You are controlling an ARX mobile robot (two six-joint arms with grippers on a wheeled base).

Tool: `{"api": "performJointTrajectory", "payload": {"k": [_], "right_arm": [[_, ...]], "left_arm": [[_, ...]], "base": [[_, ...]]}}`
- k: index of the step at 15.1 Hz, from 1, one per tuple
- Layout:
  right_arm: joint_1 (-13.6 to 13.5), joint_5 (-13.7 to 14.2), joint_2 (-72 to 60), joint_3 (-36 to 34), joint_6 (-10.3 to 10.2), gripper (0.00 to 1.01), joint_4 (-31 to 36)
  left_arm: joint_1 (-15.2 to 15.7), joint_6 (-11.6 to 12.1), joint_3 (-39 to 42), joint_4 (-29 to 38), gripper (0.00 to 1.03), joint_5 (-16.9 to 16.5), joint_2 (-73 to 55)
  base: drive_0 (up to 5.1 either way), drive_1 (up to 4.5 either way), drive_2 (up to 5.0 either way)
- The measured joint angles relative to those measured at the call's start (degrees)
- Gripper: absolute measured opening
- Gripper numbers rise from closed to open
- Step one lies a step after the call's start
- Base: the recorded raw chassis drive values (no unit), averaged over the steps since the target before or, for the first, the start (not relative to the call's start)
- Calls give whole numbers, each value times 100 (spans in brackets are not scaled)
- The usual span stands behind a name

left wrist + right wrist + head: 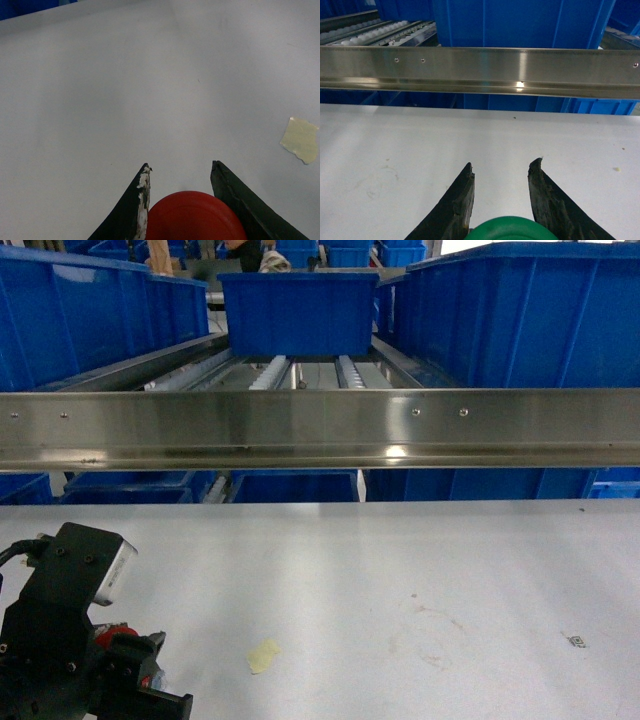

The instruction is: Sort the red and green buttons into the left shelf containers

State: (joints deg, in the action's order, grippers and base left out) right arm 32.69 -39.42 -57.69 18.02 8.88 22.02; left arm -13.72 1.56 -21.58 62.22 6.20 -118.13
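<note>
Red button point(195, 216) sits clamped in the left gripper point(180, 172); green button point(507, 230) in the right gripper point(502, 167).

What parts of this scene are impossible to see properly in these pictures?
- Red button: left wrist view shows only its cap; the bottom edge cuts off the body.
- Green button: right wrist view, likewise only the cap top.
- Right gripper: outside the head view.
- Bin interiors: hidden by their walls.

Head cam fwd-down; wrist cams low, share table point(400, 580).
</note>
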Motion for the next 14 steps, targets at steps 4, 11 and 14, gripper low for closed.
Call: {"api": "performJointTrajectory", "payload": {"k": [4,11,14], "right_arm": [[0,2,0,0,0,30,2],[0,0,0,0,0,30,2],[0,2,0,0,2,30,0]], "left_arm": [[466,540,511,693,31,-50,1150],[949,457,610,-1849,31,-857,5792],[739,293,304,-2671,31,-850,7296]], "base": [[0,0,0],[0,0,0],[0,0,0]]}}
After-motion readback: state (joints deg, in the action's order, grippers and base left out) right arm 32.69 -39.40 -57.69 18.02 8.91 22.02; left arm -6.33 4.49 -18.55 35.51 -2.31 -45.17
